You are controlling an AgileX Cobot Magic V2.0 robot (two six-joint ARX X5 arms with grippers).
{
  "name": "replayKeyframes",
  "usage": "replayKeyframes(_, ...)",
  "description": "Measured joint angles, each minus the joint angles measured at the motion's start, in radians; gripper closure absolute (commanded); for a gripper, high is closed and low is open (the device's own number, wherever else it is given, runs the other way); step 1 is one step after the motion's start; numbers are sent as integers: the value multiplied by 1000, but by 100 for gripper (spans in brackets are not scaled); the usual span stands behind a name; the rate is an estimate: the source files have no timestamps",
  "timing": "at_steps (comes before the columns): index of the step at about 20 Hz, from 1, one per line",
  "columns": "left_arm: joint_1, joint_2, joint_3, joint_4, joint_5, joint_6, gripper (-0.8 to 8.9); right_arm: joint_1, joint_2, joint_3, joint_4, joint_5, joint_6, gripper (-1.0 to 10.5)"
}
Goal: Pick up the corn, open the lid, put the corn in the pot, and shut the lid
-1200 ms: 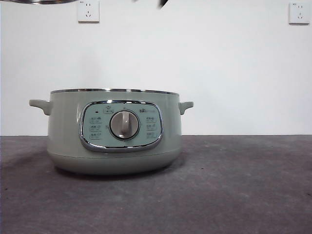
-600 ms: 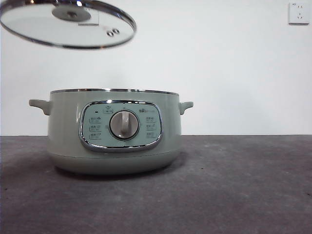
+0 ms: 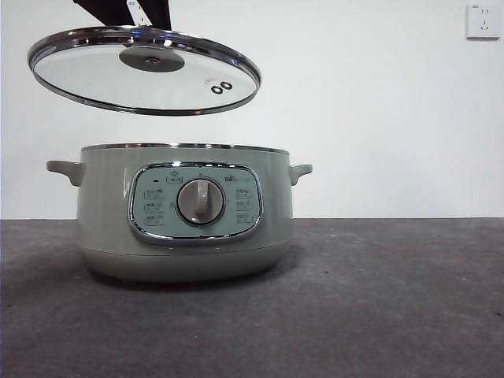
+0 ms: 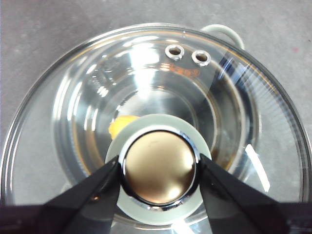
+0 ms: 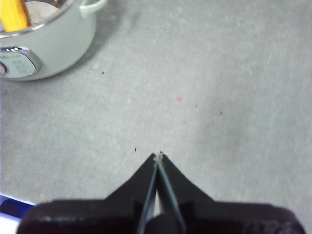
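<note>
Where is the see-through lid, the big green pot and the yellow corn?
Round glass lid point(image 3: 94, 79), front view, on its clear glass.
Pale green cooking pot point(image 3: 106, 213), front view, on its side wall.
Yellow corn cob point(image 5: 13, 14), right wrist view, on its side, inside the pot.

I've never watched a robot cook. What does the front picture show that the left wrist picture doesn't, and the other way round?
Only the front view shows the pot's control panel with its dial, and the lid hanging tilted in the air above the pot. Only the left wrist view shows the left gripper clamped on the lid's knob, and a bit of the corn inside through the glass. Both show lid and pot.
</note>
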Motion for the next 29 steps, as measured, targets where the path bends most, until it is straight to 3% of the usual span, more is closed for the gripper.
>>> replayKeyframes(6,-27,27,0,8,0,-13,823,0,-94,-57,0,9,35,957)
replayKeyframes(19,-48,182,0,70,-10,-31,823,0,-109,-76,0,10,43,957)
replayKeyframes(29,-74,222,27,75,-97,-27,823,0,-109,-76,0,42,43,957)
